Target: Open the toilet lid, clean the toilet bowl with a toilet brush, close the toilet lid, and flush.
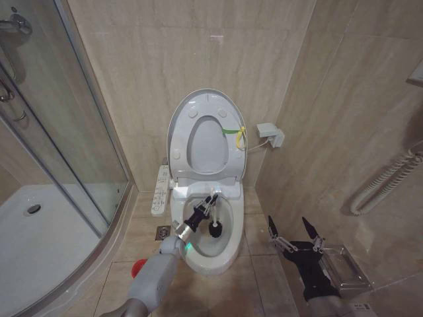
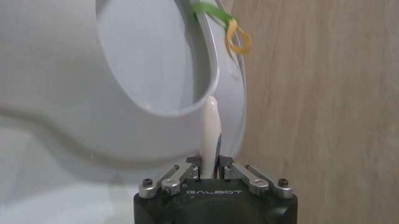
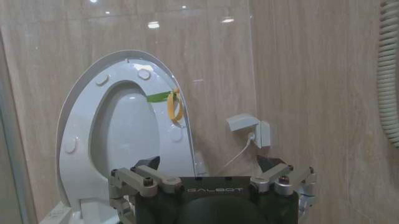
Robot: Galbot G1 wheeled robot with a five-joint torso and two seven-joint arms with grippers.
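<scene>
- Beige tiled walls (image 1: 165, 59) are closing in a narrow bathroom corner; a glass shower enclosure (image 1: 59, 132) is filling the left of the head frame, with its white shower tray (image 1: 39, 257) at lower left.
- The toilet lid (image 1: 231, 112) is standing raised against the back wall at frame centre, long axis running up the wall, underside and round bumpers facing the camera; the ring seat (image 1: 188, 142) is lying up against it. A yellow-green strap (image 1: 235, 133) is hanging at the lid's right edge.
- The toilet bowl (image 1: 228, 254) is sitting open below the lid, long axis running toward the camera, with a narrow white button panel (image 1: 160, 191) along its left side.
- The left gripper (image 1: 210, 200) is reaching in from lower left over the bowl, fingers clamping the toilet brush (image 1: 215, 221). In the head view the dark bristle head is pointing down into the bowl; in the left wrist view the white handle (image 2: 210, 126) is running straight out from between the closed fingers (image 2: 181, 175) toward the raised seat.
- "GALBOT" is reading in white on both gripper bodies, in each wrist view.
- The right gripper (image 1: 295, 234) is hovering at lower right of the head frame, beside the bowl, fingers spread wide and grasping nothing.
- A red cup holder (image 1: 139, 267) is sitting on the floor left of the bowl.
- A small white wall box (image 1: 271, 134) with a cable is sitting right of the lid.
</scene>
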